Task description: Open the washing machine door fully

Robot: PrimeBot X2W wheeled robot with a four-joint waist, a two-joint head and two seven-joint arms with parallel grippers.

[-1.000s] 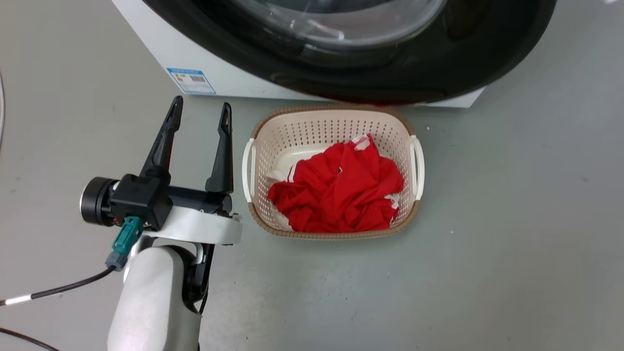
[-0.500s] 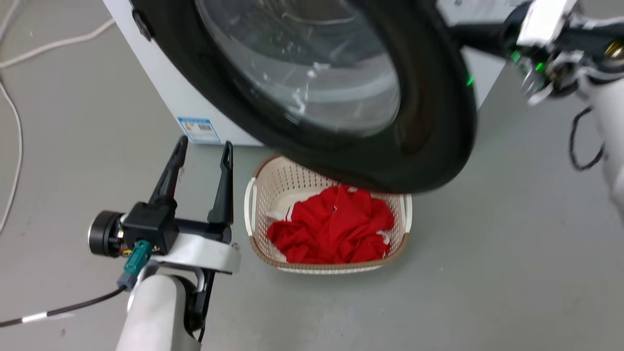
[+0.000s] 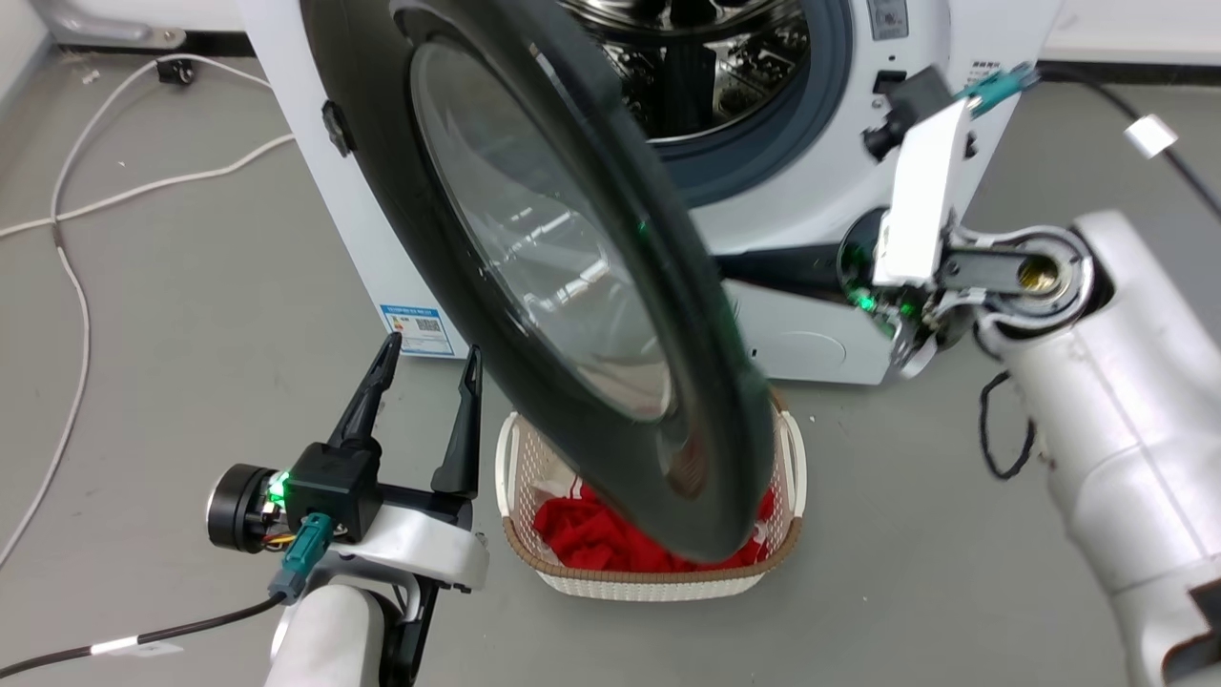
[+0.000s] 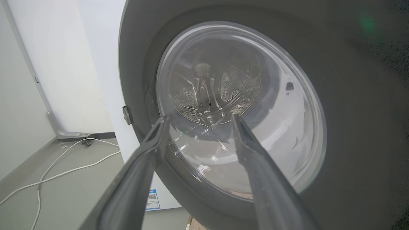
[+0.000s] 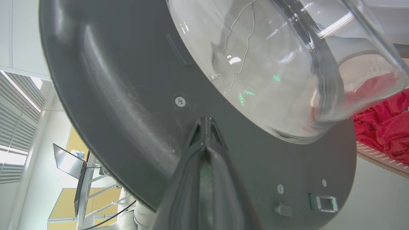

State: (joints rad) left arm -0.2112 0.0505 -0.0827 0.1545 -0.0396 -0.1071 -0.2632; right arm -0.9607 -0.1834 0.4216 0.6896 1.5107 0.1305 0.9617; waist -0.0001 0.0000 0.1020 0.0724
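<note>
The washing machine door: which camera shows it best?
The head view: nearly the whole washing machine door shows, swung open. The left wrist view crops its outer face; the right wrist view shows part of its inner side.

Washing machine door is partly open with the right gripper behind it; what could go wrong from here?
The right gripper is shut and seems only to press its tips on the smooth inner face of the washing machine door, so it may slide off. The open left gripper stands close to the door's outer face, likely in its swing path.
</note>
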